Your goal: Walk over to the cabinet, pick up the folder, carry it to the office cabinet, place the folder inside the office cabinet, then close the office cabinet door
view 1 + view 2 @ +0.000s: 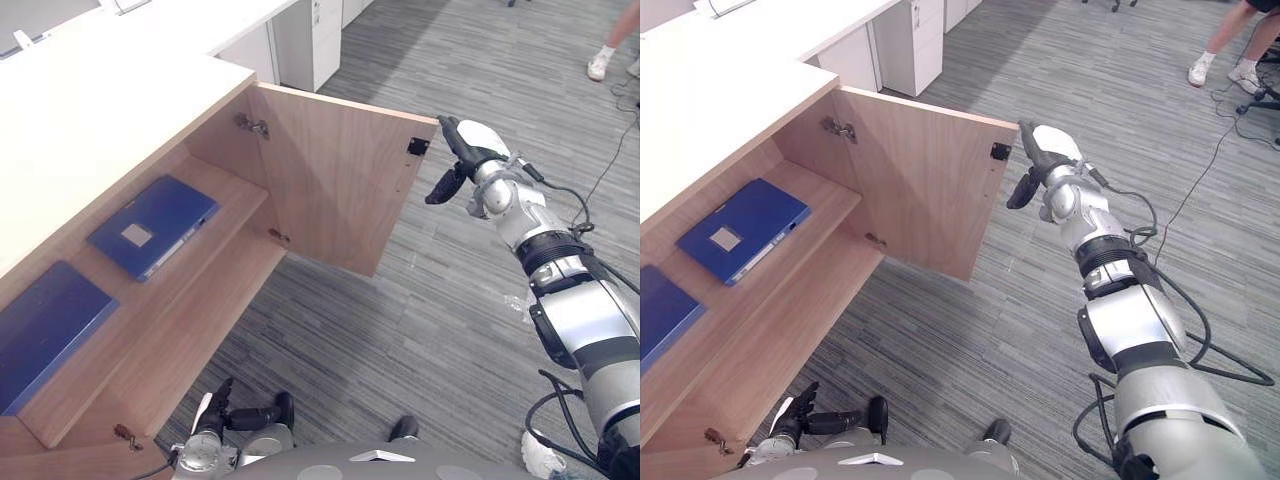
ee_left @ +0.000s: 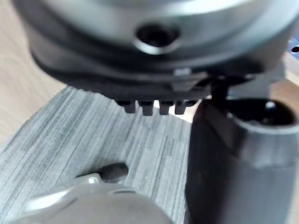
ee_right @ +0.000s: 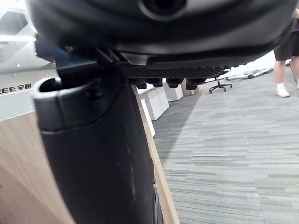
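In the eye views the blue folder (image 1: 152, 225) lies flat on the shelf (image 1: 237, 200) inside the open office cabinet (image 1: 190, 340), left of centre. A second blue folder (image 1: 45, 330) lies on the same shelf at the lower left edge. The right hand (image 1: 470, 150) sets straight fingers against the upper outer corner of the open door (image 1: 330, 180), gripping nothing. The right wrist view adds an office chair (image 3: 218, 84) and a person's legs (image 3: 282, 70) at right. The left hand (image 1: 215, 415) hangs at the bottom edge, fingers relaxed and empty. White drawer units (image 1: 310, 40) stand at the top.
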Tool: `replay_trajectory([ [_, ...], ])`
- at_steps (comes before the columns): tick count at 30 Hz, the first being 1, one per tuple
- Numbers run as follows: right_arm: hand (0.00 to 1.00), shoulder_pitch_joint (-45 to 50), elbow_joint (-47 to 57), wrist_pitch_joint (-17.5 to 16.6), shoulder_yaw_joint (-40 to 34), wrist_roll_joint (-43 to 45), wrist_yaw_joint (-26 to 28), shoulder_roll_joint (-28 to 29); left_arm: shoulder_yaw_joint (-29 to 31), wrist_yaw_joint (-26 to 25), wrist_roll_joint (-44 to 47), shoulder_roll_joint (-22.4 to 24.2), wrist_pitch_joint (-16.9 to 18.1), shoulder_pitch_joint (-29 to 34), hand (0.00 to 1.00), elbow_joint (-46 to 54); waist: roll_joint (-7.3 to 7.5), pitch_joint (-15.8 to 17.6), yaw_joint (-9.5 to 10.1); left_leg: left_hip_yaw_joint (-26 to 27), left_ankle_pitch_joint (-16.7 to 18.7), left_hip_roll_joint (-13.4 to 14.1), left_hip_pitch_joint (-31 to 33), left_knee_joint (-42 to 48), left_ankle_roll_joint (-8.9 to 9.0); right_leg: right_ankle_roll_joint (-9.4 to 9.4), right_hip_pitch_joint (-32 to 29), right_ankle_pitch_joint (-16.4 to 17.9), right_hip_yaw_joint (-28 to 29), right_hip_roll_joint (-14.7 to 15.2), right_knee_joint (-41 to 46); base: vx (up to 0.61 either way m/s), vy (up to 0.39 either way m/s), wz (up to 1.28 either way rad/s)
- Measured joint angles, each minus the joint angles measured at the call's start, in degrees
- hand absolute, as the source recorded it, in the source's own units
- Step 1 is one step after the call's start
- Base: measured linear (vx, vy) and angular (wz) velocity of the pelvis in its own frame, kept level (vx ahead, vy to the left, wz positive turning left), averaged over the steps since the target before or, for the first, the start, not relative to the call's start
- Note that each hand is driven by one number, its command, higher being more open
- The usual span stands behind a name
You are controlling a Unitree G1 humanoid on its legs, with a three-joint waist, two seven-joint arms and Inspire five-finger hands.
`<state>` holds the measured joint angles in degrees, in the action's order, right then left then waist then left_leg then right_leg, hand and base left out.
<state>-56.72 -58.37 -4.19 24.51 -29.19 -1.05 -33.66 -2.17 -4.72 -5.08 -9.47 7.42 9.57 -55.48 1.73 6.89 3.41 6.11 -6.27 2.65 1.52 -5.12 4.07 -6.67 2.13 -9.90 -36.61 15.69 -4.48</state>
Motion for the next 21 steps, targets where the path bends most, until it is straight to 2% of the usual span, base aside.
replay_trajectory([
  [7,1.0,-0.41,1.16,-0.05,3.64,-2.18,0.07,-2.17,-0.02,0.26,-0.11,-0.07,-0.04,-0.12,1.0,0.37,0.04,0.0,0.0,-0.4,-0.03,0.16,0.3,0.03,0.02,-0.22,0.05,-0.16,-0.62,-0.12,0.0,0.0,-0.006,0.01],
  [9,1.0,-0.41,3.38,-0.04,5.55,-2.52,0.54,-4.12,-0.03,0.42,-0.18,-0.14,-0.03,-0.14,1.0,0.57,0.03,0.0,0.04,-0.68,-0.1,0.83,0.59,0.11,0.19,-0.22,-0.01,-0.16,-0.82,-0.77,0.0,0.01,-0.022,0.04],
  [12,1.0,-0.4,7.74,-0.58,5.8,-1.97,0.56,-4.14,-0.04,0.48,-0.59,-0.1,-0.06,-0.19,1.0,0.8,-0.17,-0.09,0.2,-0.75,-0.3,1.82,0.9,0.22,0.64,-0.02,-0.28,-0.03,-0.83,-1.68,-0.01,0.0,-0.045,-0.01],
  [17,1.0,-0.4,21.56,-3.3,6.68,1.64,0.2,1.34,-0.1,0.34,-2.3,-0.1,-0.12,-1.04,1.0,1.01,-0.32,-0.18,1.85,-0.91,-0.5,3.38,1.01,0.27,1.34,0.61,-0.36,0.38,-0.84,-3.24,-0.05,-0.01,-0.047,0.0],
  [21,1.0,-0.28,31.32,-6.85,12.66,5.01,0.14,6.02,0.08,-0.11,-2.36,-0.07,-0.14,-1.32,1.0,1.02,-0.2,-0.3,2.98,-1.02,-0.6,3.89,1.02,0.28,1.57,0.82,-0.22,0.52,-0.92,-3.56,-0.06,0.0,-0.004,0.01],
])
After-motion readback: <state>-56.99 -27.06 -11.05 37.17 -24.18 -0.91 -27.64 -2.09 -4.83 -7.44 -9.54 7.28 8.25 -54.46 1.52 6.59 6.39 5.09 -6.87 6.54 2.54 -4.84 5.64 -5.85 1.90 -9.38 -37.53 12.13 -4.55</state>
